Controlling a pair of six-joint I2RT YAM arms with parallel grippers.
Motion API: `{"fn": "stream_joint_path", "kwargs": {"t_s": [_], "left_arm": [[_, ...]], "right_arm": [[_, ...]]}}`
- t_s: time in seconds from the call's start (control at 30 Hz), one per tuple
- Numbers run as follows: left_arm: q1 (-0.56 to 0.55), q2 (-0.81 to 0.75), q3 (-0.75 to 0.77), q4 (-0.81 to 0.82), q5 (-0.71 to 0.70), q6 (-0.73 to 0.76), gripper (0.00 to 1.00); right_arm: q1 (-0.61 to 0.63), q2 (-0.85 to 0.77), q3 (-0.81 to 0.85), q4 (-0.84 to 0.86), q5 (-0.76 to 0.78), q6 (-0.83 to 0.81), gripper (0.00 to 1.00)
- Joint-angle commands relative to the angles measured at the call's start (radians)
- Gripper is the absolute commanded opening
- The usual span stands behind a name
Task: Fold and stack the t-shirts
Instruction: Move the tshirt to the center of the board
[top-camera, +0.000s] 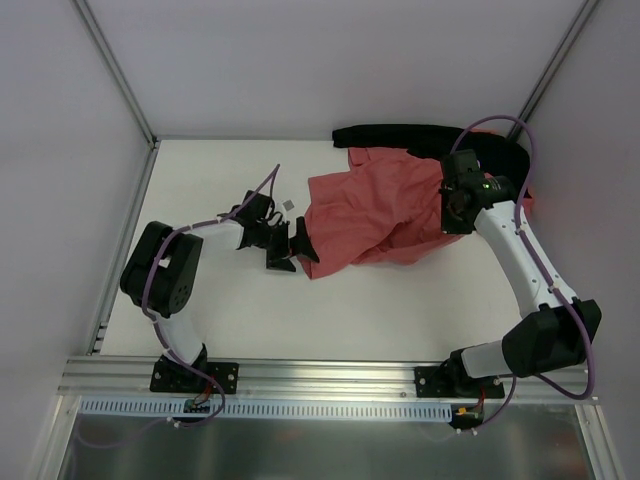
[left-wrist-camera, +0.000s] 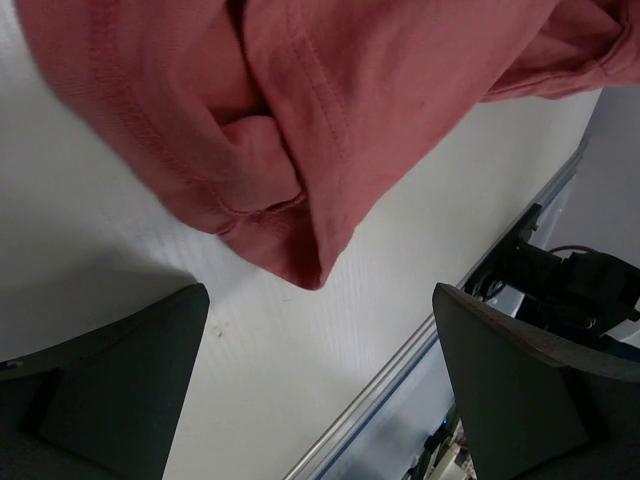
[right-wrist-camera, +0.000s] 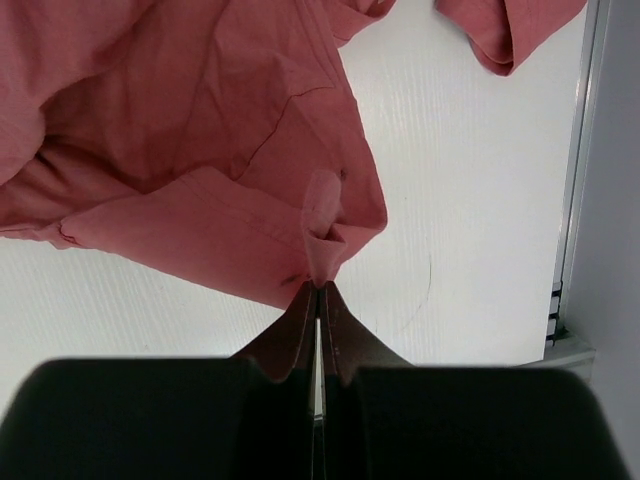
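Bright, even light; soft shadows on the white table (top-camera: 250, 300); close foregrounds blurred.

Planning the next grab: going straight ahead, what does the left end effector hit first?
Probably the crumpled edge of the t-shirt, just ahead of the open left end effector; depth is unclear.

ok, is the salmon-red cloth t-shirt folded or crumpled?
Crumpled: the salmon-red cloth t-shirt lies bunched in loose creases; right gripper pinches one edge, left gripper open near another.

A salmon-red, short-sleeved t-shirt of thin cloth (top-camera: 365, 215) lies crumpled and unfolded on the far right half of the white table (top-camera: 230, 310), stitched hems bunched in loose folds, one corner trailing toward centre.
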Motion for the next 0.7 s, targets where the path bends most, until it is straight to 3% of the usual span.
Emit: {"fn": "stream_joint_path", "kwargs": {"t_s": [0.0, 0.5, 0.57, 0.63, 0.67], "left_arm": [[-0.029, -0.021, -0.007, 0.031, 0.026, -0.047, 0.99], [-0.119, 0.091, 0.074, 0.003, -0.052, -0.054, 0.96], [-0.133, 0.113, 0.098, 0.002, -0.053, -0.054, 0.90], [-0.145, 0.142, 0.126, 0.009, -0.032, -0.056, 0.69], [-0.148, 0.156, 0.137, 0.017, -0.026, -0.054, 0.52]], "right_arm": [[0.003, -0.026, 0.015, -0.002, -0.011, 0.016, 0.01], [0.003, -0.030, 0.030, 0.014, -0.018, 0.005, 0.00], [0.003, -0.030, 0.033, 0.012, -0.018, 0.007, 0.01], [0.003, -0.033, 0.036, 0.012, -0.017, 0.007, 0.00], [0.003, -0.035, 0.036, 0.012, -0.015, 0.005, 0.00]]}}
